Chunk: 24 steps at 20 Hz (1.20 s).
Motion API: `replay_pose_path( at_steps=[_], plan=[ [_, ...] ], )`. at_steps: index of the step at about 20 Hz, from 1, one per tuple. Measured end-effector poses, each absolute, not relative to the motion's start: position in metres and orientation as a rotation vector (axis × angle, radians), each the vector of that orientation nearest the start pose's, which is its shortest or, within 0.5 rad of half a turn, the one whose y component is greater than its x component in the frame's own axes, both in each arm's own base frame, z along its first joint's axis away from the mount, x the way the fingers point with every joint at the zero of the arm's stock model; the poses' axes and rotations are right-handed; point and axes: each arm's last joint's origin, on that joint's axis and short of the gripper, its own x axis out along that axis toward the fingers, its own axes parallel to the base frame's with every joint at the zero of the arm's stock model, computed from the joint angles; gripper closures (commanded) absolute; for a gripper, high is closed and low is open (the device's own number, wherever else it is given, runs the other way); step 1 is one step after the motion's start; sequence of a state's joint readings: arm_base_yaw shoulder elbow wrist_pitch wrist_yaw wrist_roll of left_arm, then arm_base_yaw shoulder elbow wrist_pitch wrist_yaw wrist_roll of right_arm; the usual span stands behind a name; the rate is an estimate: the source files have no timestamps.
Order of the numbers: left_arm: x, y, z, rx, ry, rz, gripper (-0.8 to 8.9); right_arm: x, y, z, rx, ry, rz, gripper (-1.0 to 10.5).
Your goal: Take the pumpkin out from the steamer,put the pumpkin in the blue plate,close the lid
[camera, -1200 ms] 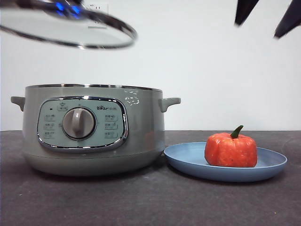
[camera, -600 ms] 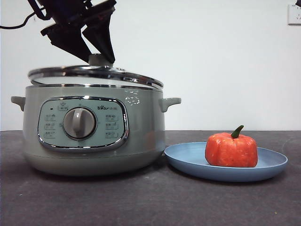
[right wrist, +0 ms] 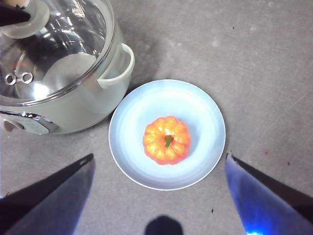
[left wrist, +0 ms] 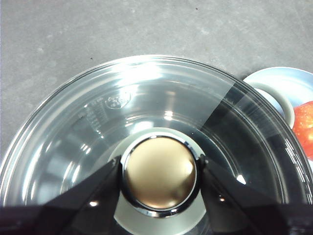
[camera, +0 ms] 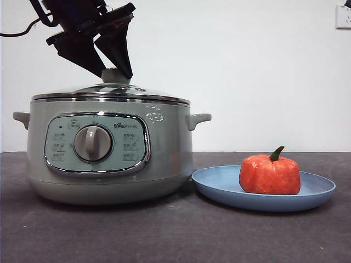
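Observation:
The pale-green steamer (camera: 109,150) stands on the left of the table. The glass lid (camera: 109,92) lies flat on its rim. My left gripper (camera: 114,71) is shut on the lid's knob (left wrist: 159,176), one jaw on each side. The orange pumpkin (camera: 269,174) sits on the blue plate (camera: 219,183) to the right of the steamer; it also shows in the right wrist view (right wrist: 166,140) in the middle of the plate (right wrist: 195,112). My right gripper (right wrist: 159,196) is open and empty, high above the plate.
The dark grey table (camera: 175,235) runs along the front. A white wall is behind, with a socket (camera: 344,16) at the top right. The steamer's side handle (camera: 198,118) reaches toward the plate.
The left gripper has lowered the lid from high above the steamer down onto its rim. The right gripper's tips have left the top of the front view.

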<state>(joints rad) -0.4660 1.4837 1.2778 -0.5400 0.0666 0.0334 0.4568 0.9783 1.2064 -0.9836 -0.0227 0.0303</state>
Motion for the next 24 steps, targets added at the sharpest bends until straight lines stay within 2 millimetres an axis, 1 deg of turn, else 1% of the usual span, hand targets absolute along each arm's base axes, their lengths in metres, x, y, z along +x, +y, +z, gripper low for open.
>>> replay_pose_path(
  at_steps=[1,2,10,12,14,15,16,17,18,19,20,21,24],
  plan=[
    [0.285,-0.146,0.31,0.181,0.732,-0.52,4.31,0.151,0.075,0.37,-0.135,0.751,0.445,5.1],
    [0.285,-0.146,0.31,0.181,0.732,-0.52,3.98,0.151,0.075,0.37,-0.136,0.752,0.445,5.1],
    [0.283,-0.146,0.311,0.179,0.738,-0.529,4.05,0.151,0.075,0.37,-0.135,0.751,0.445,5.1],
    [0.277,-0.143,0.316,0.177,0.735,-0.531,4.09,0.151,0.075,0.371,-0.134,0.743,0.445,5.1],
    [0.265,-0.137,0.324,0.179,0.755,-0.535,4.12,0.152,0.075,0.372,-0.129,0.725,0.447,5.1],
    [0.258,-0.133,0.328,0.182,0.774,-0.534,4.6,0.153,0.076,0.373,-0.126,0.711,0.449,5.1],
    [0.25,-0.13,0.331,0.187,0.796,-0.533,5.56,0.154,0.076,0.374,-0.122,0.695,0.452,5.2],
    [0.243,-0.126,0.334,0.19,0.816,-0.531,6.72,0.155,0.077,0.376,-0.117,0.675,0.454,5.8],
    [0.235,-0.122,0.338,0.193,0.827,-0.531,7.93,0.156,0.078,0.377,-0.112,0.653,0.456,6.9],
    [0.228,-0.118,0.343,0.191,0.821,-0.531,8.24,0.157,0.078,0.379,-0.109,0.637,0.457,8.0],
    [0.22,-0.114,0.35,0.187,0.797,-0.533,8.22,0.158,0.078,0.38,-0.106,0.625,0.458,9.0],
    [0.212,-0.11,0.358,0.18,0.764,-0.535,8.22,0.158,0.079,0.381,-0.103,0.61,0.459,9.6],
    [0.186,-0.097,0.381,0.16,0.654,-0.54,8.22,0.16,0.081,0.383,-0.091,0.562,0.47,9.6]
  ],
)
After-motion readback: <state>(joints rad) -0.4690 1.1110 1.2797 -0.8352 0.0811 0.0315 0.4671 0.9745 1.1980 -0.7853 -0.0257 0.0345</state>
